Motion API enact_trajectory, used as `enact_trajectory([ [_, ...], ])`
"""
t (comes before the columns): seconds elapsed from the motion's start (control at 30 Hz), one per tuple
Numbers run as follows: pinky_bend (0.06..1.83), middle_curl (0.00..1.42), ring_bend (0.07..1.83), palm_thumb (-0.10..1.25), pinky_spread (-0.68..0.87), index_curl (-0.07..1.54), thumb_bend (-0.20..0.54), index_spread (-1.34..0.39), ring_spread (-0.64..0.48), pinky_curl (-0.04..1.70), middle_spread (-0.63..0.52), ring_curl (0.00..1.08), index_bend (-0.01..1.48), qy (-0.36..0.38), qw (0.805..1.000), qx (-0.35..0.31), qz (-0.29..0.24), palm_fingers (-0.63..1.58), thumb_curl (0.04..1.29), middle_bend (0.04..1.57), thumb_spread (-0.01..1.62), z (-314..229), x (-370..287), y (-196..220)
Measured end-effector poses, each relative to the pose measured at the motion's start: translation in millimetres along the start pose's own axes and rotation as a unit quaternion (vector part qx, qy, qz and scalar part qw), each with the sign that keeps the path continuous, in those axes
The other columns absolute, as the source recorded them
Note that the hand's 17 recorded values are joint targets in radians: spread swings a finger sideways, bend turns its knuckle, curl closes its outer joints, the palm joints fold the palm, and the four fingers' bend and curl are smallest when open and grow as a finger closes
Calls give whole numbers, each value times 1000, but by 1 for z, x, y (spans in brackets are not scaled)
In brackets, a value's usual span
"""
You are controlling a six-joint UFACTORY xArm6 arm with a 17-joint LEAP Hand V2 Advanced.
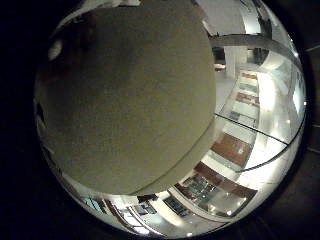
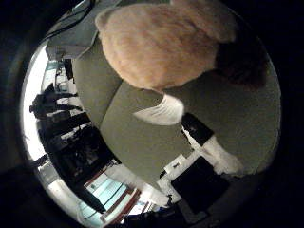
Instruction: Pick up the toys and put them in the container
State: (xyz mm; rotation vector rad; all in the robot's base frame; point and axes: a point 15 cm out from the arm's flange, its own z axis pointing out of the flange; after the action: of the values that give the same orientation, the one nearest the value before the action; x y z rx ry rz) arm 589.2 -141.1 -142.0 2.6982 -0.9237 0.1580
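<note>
A plush toy [image 2: 156,45] fills the view above a cushion [image 1: 130,100]; robot hand [image 2: 209,147] grip unclear; no container visible.

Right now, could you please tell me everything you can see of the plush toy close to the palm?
The plush toy looks soft and fuzzy, with peach-orange fur, a dark brown part on one side and a small white piece sticking out beneath. It fills much of the thumb side view, so it sits close to the palm, against a grey-green cushioned surface. The hand's fingers reach in beside it.
</note>
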Motion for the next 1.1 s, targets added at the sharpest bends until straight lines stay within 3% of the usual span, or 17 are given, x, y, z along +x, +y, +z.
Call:
enact_trajectory([
  [0.1, 650, 369, 490, 792, 175, 331, -22, -431, -122, -15, -131, 262, 211, 0, 1000, 1, 0, 596, 478, 333, 1008, 0, -1, -1],
  [0.13, 693, 399, 584, 790, 62, 332, -24, -429, -184, -11, -167, 282, 186, 1, 1000, 2, 0, 795, 473, 411, 1007, 0, 0, -2],
  [0.17, 797, 438, 688, 796, -86, 342, -23, -431, -238, 11, -201, 332, 177, 4, 1000, 5, 3, 954, 470, 474, 1002, -2, 4, 0],
  [0.27, 1008, 544, 859, 804, -283, 427, -20, -451, -287, 84, -240, 433, 285, 15, 1000, 19, 15, 1246, 467, 643, 994, -8, 20, 7],
  [0.43, 1357, 750, 1157, 878, -297, 708, -17, -456, -289, 268, -250, 598, 726, 35, 997, 60, 32, 1209, 467, 988, 985, -26, 31, 13],
  [0.6, 1531, 870, 1300, 954, -228, 883, -15, -388, -269, 395, -228, 708, 973, 42, 996, 71, 43, 1107, 474, 1175, 964, -44, 38, 29],
  [0.87, 1597, 907, 1327, 1060, -177, 953, -10, -308, -264, 515, -187, 805, 1061, 58, 993, 84, 63, 1073, 524, 1265, 982, -92, 42, 71],
  [1.1, 1580, 899, 1318, 1069, -175, 959, -14, -270, -266, 596, -163, 865, 1083, 92, 989, 88, 70, 1073, 560, 1288, 986, -175, 54, 89],
])
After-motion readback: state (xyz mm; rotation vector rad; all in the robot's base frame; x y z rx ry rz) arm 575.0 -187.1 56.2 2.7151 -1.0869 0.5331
